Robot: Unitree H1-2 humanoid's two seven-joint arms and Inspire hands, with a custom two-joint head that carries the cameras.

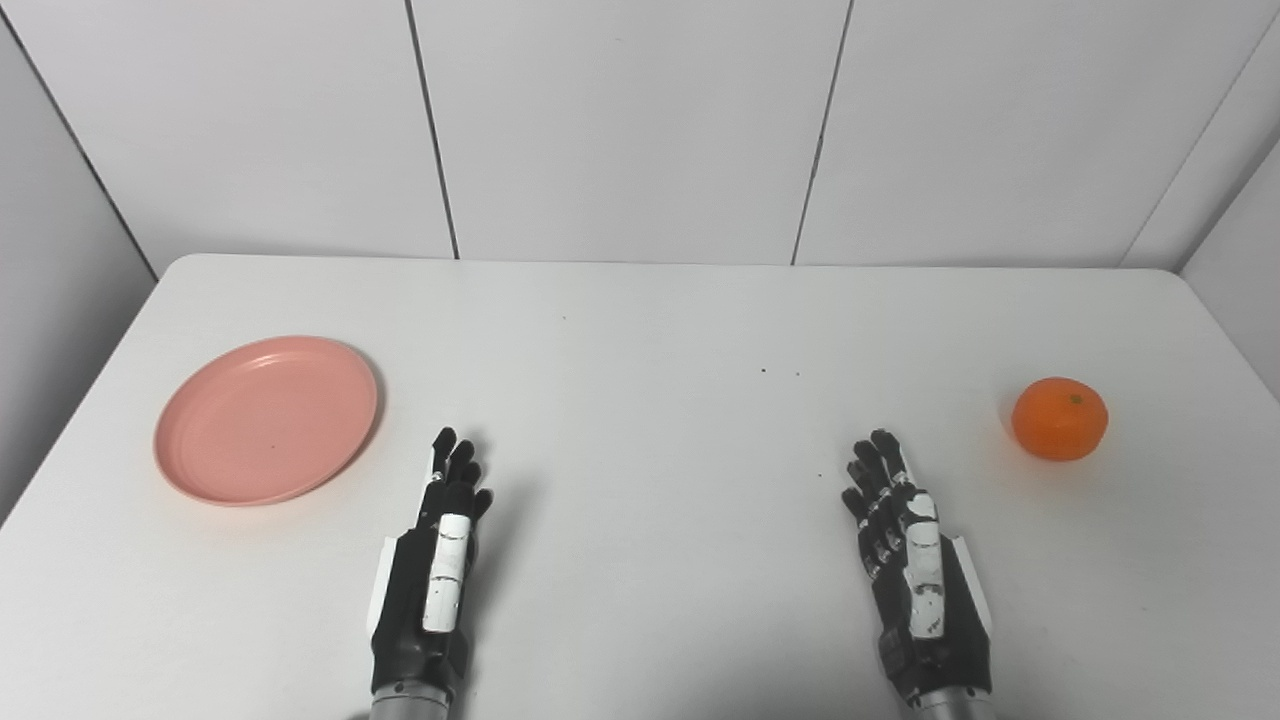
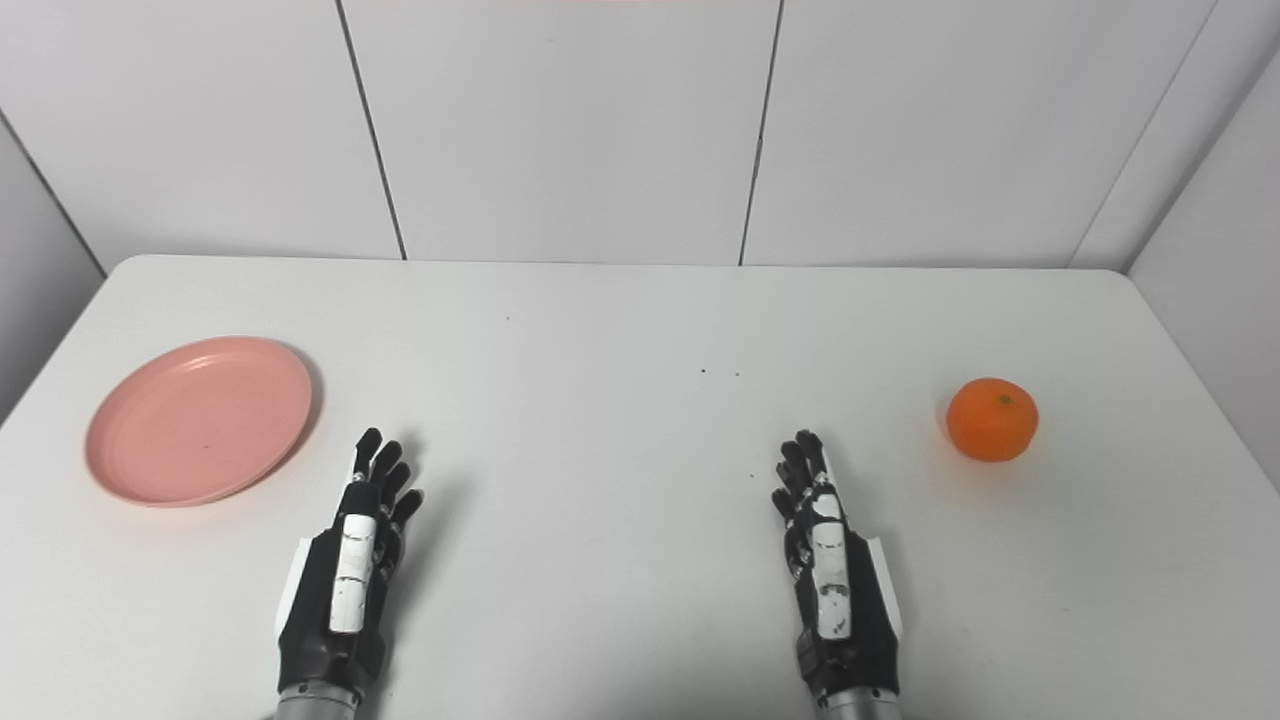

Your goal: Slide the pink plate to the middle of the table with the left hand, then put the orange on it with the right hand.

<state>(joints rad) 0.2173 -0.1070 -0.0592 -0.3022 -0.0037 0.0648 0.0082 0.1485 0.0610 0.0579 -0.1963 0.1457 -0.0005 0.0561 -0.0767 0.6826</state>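
Observation:
A pink plate (image 1: pixel 266 418) lies flat on the left side of the white table (image 1: pixel 640 330). An orange (image 1: pixel 1059 418) sits on the table at the far right. My left hand (image 1: pixel 436 560) rests near the front edge, to the right of the plate and apart from it, open with straight fingers and holding nothing. My right hand (image 1: pixel 912 565) rests near the front edge too, left of the orange and well short of it, open and holding nothing.
White wall panels stand behind the table, with side walls close to its left and right edges. A few small dark specks (image 1: pixel 765 372) mark the tabletop near its middle.

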